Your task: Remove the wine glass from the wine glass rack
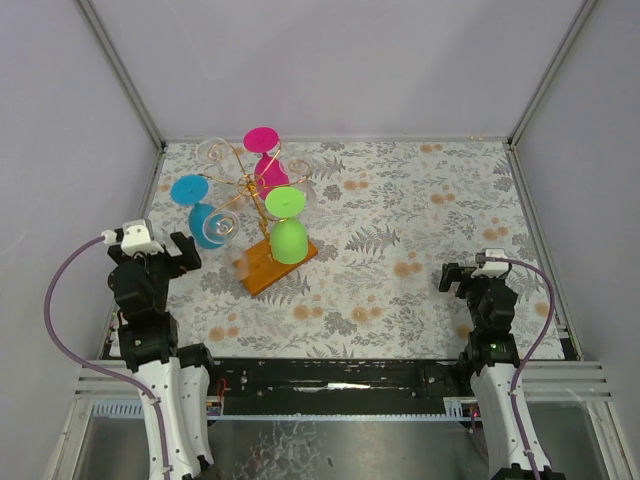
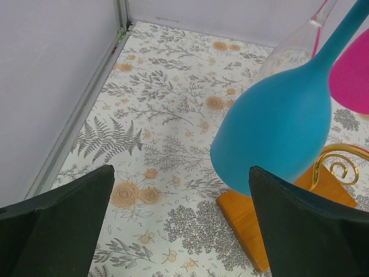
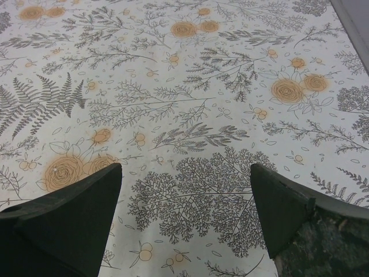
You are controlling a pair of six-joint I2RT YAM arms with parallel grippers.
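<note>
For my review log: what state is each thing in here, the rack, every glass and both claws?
wine glass rack, standing upright, loaded with glasses.
blue glass, hanging on the rack, foot up and bowl down.
green glass, hanging, foot up and bowl down.
pink glass, hanging, foot up.
clear glasses, on the rack, orientation unclear.
left claw, open, empty, facing the blue glass.
right claw, open, empty, above the table.

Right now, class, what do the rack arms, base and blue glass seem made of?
Rack arms: probably metal wire, shiny gold, thin with curled ends. Base: likely wood, smooth orange-brown, flat block. Blue glass: opaque matte coating; glass or plastic beneath, cannot tell.
</note>
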